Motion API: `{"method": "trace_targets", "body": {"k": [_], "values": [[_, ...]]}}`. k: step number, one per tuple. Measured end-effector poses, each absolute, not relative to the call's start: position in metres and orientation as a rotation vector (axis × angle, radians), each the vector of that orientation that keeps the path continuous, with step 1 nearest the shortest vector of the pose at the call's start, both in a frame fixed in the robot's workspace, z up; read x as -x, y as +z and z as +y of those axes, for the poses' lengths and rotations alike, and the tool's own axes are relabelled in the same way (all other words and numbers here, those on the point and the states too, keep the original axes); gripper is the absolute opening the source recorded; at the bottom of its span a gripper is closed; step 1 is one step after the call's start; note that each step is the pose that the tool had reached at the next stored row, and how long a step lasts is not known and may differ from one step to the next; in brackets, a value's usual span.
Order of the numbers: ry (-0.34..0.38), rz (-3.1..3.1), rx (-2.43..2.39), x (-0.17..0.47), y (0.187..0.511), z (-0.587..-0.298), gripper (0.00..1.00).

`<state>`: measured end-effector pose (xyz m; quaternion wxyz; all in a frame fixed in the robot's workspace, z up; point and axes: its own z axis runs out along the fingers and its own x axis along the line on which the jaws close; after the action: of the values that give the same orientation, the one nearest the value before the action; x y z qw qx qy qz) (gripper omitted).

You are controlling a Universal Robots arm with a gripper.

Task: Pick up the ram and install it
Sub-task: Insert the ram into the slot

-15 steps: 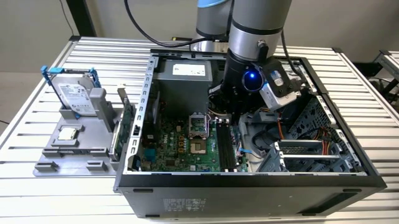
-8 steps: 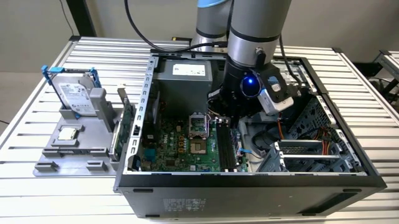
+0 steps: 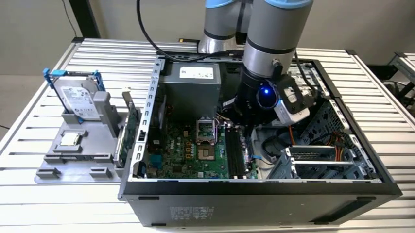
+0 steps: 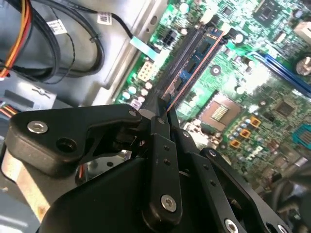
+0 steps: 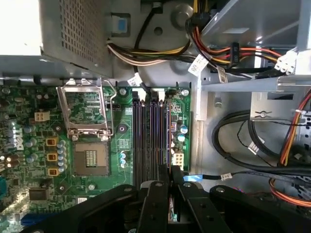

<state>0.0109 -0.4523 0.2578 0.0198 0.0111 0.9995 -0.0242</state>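
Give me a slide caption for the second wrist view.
Black gripper shut on the thin ram stick, edge-on in the black motherboard slots.

Ribbed, pale metal surface (image 3: 58, 204) of parallel aluminium slats, spanning the exterior view and carrying the equipment. Behind it, a plain light-coloured wall (image 3: 39, 19) with a dark vertical post (image 3: 84, 17) standing against it. At the exterior view's left, a strip of beige floor (image 3: 13, 97). Lighting is even and diffuse, without strong shadows.

Green motherboard (image 5: 29, 160), black slots (image 5: 150, 136), black hand (image 4: 163, 114), possibly dark, copper-edged ram (image 4: 194, 63)
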Motion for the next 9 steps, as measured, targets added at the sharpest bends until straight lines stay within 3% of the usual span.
{"method": "trace_targets", "body": {"k": [9], "values": [[-0.075, 3.101, -0.044, -0.011, 0.241, -0.456, 0.00]]}}
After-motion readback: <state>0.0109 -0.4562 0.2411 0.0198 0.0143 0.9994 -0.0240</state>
